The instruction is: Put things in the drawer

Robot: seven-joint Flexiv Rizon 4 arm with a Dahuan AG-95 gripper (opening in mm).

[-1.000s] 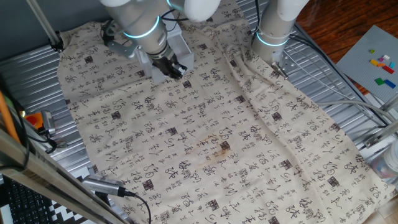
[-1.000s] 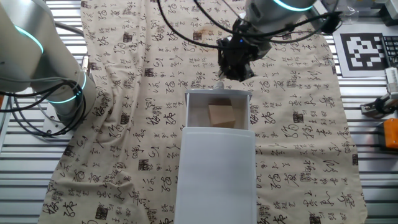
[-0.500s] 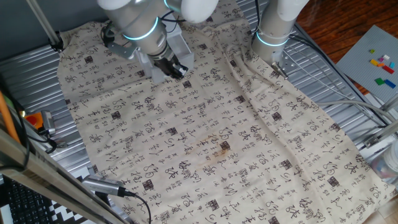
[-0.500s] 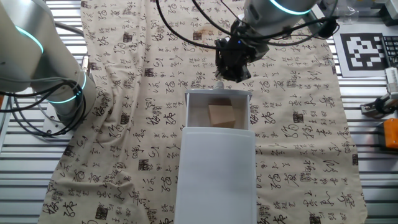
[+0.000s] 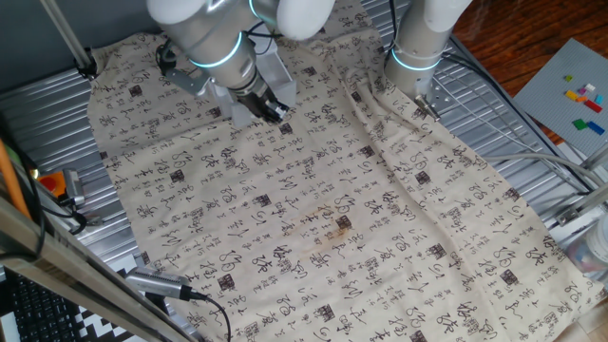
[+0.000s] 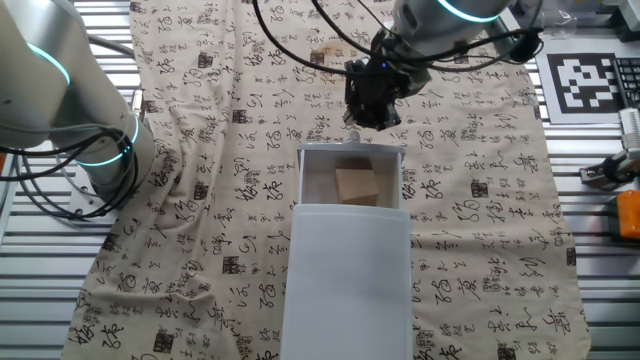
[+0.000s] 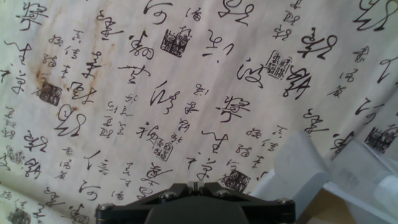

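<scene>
The white drawer [image 6: 348,280] stands open, its tray [image 6: 306,185] slid out toward the gripper. The light-tan wooden cube [image 6: 357,186] lies inside the tray. My gripper [image 6: 365,118] hangs just beyond the tray's front face, above the small knob [image 6: 352,137]. Its fingers are together and hold nothing. In one fixed view the gripper [image 5: 272,110] points down at the cloth and the arm hides most of the drawer. In the hand view the shut fingertips [image 7: 194,185] sit at the bottom edge, and a corner of the drawer [image 7: 298,168] shows at the lower right.
A printed cloth [image 5: 313,209] covers the table, with an orange-brown stain [image 5: 334,231]. A second arm [image 6: 60,100] stands at the left, its base [image 5: 418,47] at the cloth's far edge. Black cables [image 6: 300,50] loop above the gripper. A marker card [image 6: 590,85] lies at the right.
The gripper has stayed by the drawer's front. Drawer and cube have not moved.
</scene>
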